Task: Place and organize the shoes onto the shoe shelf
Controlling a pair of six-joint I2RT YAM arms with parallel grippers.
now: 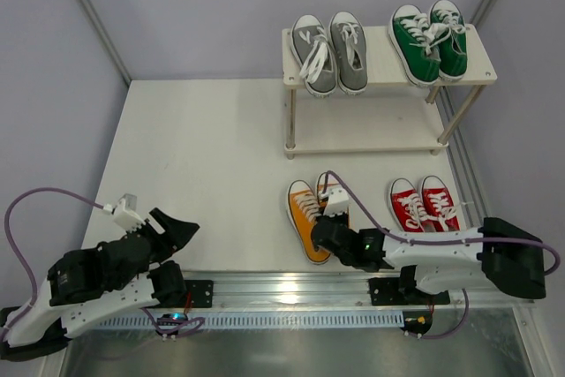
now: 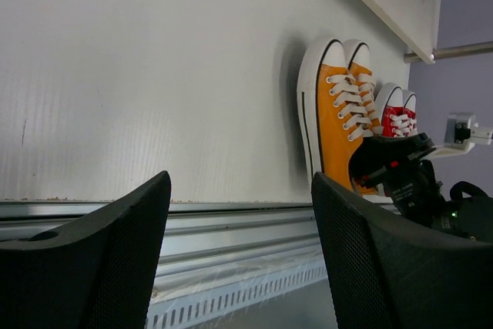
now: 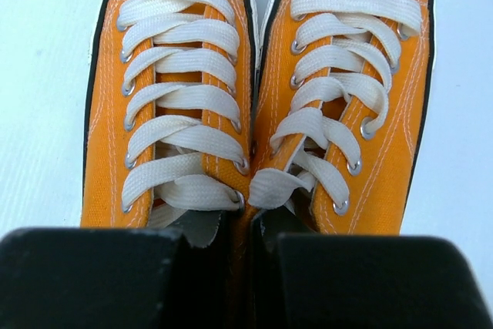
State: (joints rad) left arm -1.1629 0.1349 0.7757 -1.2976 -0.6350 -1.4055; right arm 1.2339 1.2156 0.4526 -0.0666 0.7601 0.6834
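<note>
On the white table [image 1: 203, 156], the small two-tier shoe shelf of pale wooden boards on slim light posts [image 1: 380, 66] stood at the far right. A pair of grey canvas sneakers [image 1: 329, 52] and a pair of green canvas sneakers [image 1: 430, 40] filled its top board, and its lower board [image 1: 366, 146] was bare. A pair of orange canvas sneakers with white laces [image 1: 305, 214] sat on the table in front of the shelf, toes toward it, with a pair of red canvas sneakers [image 1: 425, 205] beside them.

The step in hand looked like carrying the orange pair to the lower board. Doing it well would call for a firm hold on both shoes at once and a lift just high enough to clear that board's edge. A straight push under the top board should land them at the left, leaving room for the red pair. A loose grip might let one shoe drop or twist.

The right arm lay low along the near edge, reaching leftward. Its right gripper [image 3: 249, 243] was at the orange heels, black fingers [image 3: 92, 275] drawn close and apparently pinching the two touching inner heel walls. The left arm was folded at the near left corner, well apart from the shoes. Its left gripper [image 2: 240, 260] was spread wide, holding nothing.
</note>
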